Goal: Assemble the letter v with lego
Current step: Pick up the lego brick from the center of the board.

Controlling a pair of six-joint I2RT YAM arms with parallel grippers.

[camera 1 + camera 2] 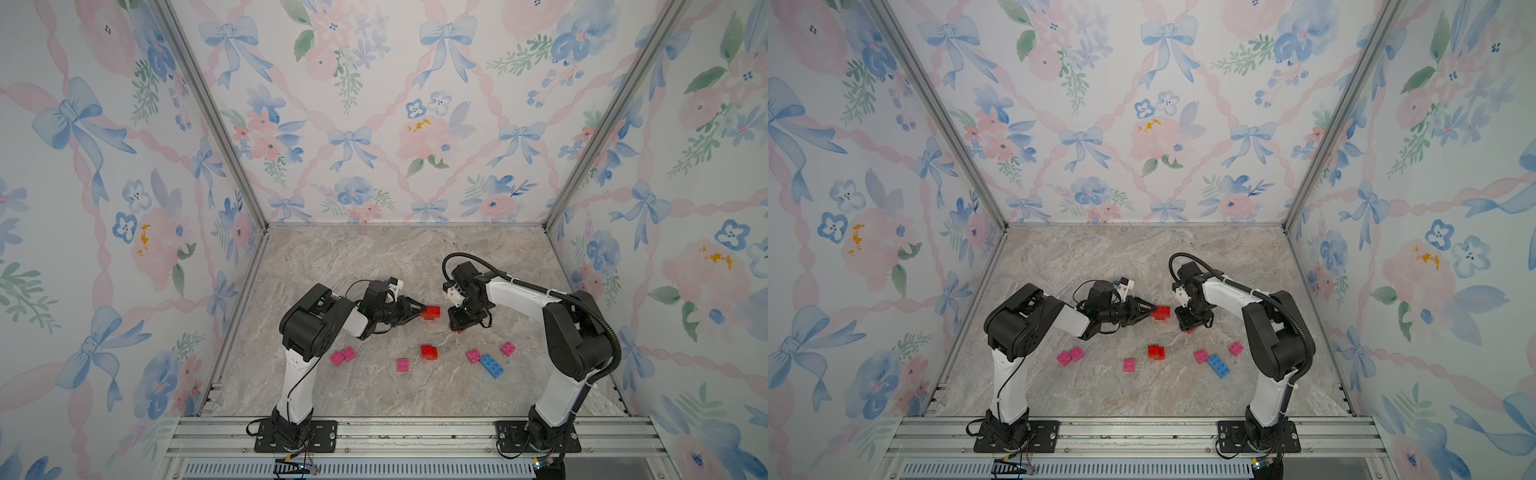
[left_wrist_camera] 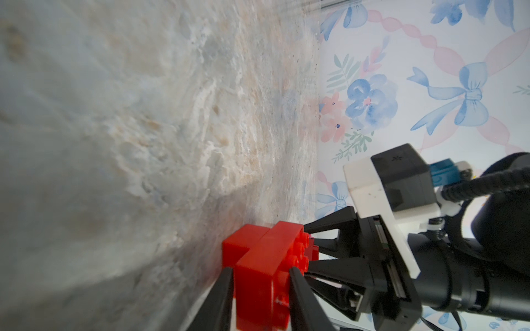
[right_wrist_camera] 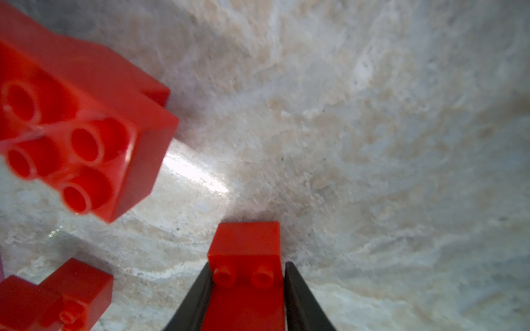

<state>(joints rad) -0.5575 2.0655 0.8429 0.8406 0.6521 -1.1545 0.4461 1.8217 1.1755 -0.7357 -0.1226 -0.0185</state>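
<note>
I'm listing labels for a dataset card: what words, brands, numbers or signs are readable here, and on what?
No readable text anywhere in these views.
Small pale mark on the black camera housing: too small to read.
Studs of the red stacked bricks and the red brick: blurred, no lettering legible.
Wallpaper: bows and flowers only, no words.

No lettering, label, brand name or number can be read anywhere in your four views. The nearest thing is a tiny pale mark on the black camera housing [image 2: 404, 174] seen from the left wrist, too small to make out. The stud tops of the red lego stack [image 3: 86, 129] are too blurred to show any embossing.
</note>
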